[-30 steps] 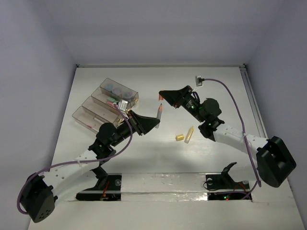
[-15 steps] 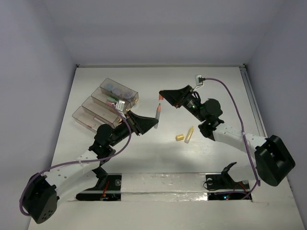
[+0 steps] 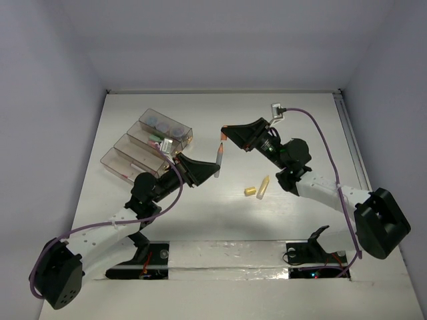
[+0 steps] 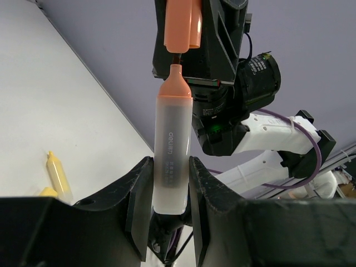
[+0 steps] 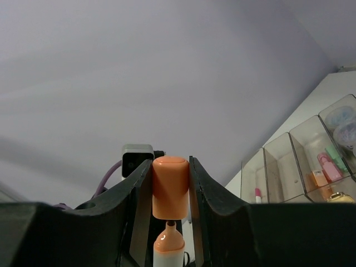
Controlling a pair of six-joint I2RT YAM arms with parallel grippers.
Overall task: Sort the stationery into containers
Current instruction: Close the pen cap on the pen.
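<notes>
Left fingers (image 3: 208,170) narrowly parted, clamped on frosted white highlighter barrel with orange tip (image 4: 171,150), raised upright above white table (image 3: 300,107), right fingers (image 3: 232,131) pinched on stubby orange plastic cap (image 5: 169,186) just above that tip, clear smoky plastic containers (image 3: 123,142) near left arm.

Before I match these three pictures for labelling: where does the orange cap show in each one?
Top view: the orange cap sits near the picture's centre, just beyond the tip of the marker.
Left wrist view: top centre, directly above the marker's tip.
Right wrist view: bottom centre, with the marker's tip right below it.
Shared landmark: the marker, visible in all three.
</notes>
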